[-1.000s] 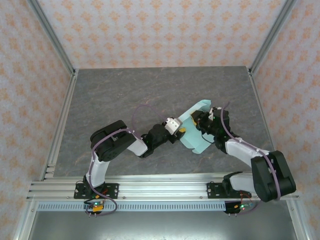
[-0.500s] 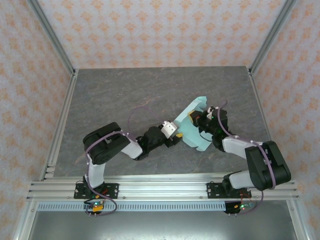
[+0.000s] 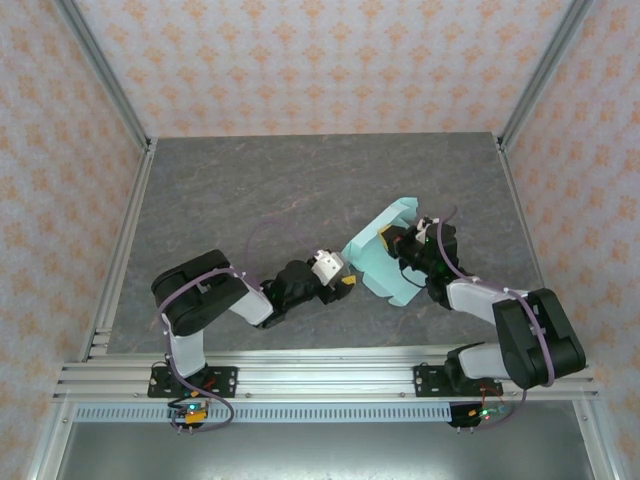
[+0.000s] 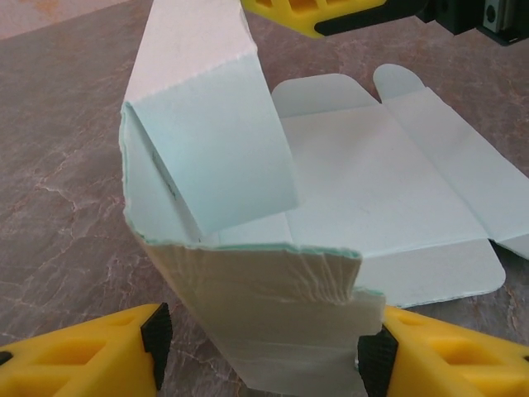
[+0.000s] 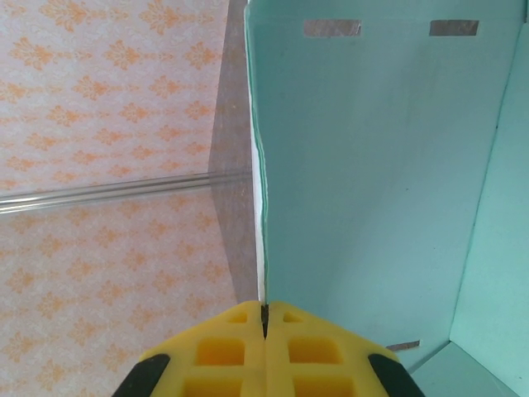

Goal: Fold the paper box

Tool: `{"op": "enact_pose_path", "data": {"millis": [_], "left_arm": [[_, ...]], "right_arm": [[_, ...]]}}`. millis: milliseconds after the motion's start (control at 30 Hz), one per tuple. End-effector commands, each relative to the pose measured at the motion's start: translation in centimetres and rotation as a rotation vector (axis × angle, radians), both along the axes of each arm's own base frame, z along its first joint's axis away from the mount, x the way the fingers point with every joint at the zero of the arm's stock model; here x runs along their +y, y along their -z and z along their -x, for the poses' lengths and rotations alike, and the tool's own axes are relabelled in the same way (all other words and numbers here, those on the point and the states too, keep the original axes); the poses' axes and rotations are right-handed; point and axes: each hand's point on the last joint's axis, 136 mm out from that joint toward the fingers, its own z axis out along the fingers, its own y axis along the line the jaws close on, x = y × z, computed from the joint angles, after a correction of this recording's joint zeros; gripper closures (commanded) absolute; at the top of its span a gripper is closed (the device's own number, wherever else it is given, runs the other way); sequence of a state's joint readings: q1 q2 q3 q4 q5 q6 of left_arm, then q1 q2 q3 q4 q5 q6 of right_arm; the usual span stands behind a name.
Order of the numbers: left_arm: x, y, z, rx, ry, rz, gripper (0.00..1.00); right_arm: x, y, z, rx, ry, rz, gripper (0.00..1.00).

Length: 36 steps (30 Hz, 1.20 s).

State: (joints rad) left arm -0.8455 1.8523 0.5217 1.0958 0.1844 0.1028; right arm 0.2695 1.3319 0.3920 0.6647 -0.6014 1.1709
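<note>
so, paper box (image 3: 378,262): on the table (image 3: 250,200) right of centre, between the two grippers, partly raised off the surface.
right gripper (image 5: 264,316): clenched on the thin edge of one upright panel, holding it up.
left gripper (image 3: 344,281): released, jaws spread either side of the near wall; one pad (image 4: 376,360) seems to touch the card, the other stands clear.
done: one wall stands and a corner flap is turned inward.
left: likely most of it; the far panels and rounded flaps lie flat, and the slots in the held panel are unfilled.

R fingers (image 5: 221,351) tight on box (image 5: 372,165)
</note>
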Motion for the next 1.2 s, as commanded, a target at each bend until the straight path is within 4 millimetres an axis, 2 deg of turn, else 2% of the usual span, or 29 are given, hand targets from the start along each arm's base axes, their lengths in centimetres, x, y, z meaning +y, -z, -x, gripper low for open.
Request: {"op": "enact_pose_path", "data": {"millis": [0, 267, 433, 500, 700, 733, 833, 1000, 1167], "left_arm": [[-0.9, -1.2, 0.7, -0.015, 0.031, 0.039, 0.36], [-1.0, -1.6, 1.0, -0.034, 0.051, 0.046, 0.39], [-0.8, -1.9, -0.6, -0.053, -0.024, 0.034, 0.41], [-1.1, -2.1, -1.5, -0.060, -0.053, 0.033, 0.48], [-2.9, -2.8, -2.7, -0.049, -0.052, 0.073, 0.60], [-3.1, -1.9, -2.8, -0.034, -0.056, 0.061, 0.61], [-3.6, -1.6, -3.1, -0.033, -0.081, 0.052, 0.60], [-3.7, -1.3, -4.1, -0.047, -0.182, 0.022, 0.47], [-3.0, -1.2, -5.1, -0.060, -0.258, 0.024, 0.45]], "right_arm": [[-0.2, -0.8, -0.1, -0.031, 0.014, -0.007, 1.00], [0.0, -1.1, -0.1, -0.030, 0.002, -0.014, 1.00], [0.1, -1.2, 0.0, -0.030, -0.002, -0.020, 1.00], [0.0, -1.2, 0.1, -0.030, -0.001, -0.019, 1.00], [0.0, -1.4, 0.2, -0.031, -0.001, -0.022, 1.00], [-0.1, -1.4, 0.3, -0.031, 0.004, -0.023, 1.00], [-0.3, -1.3, 0.4, -0.029, 0.020, -0.023, 1.00], [-0.9, -1.3, 0.7, -0.030, 0.056, -0.031, 1.00], [-1.4, -1.5, 1.2, -0.043, 0.066, -0.007, 1.00]]}}
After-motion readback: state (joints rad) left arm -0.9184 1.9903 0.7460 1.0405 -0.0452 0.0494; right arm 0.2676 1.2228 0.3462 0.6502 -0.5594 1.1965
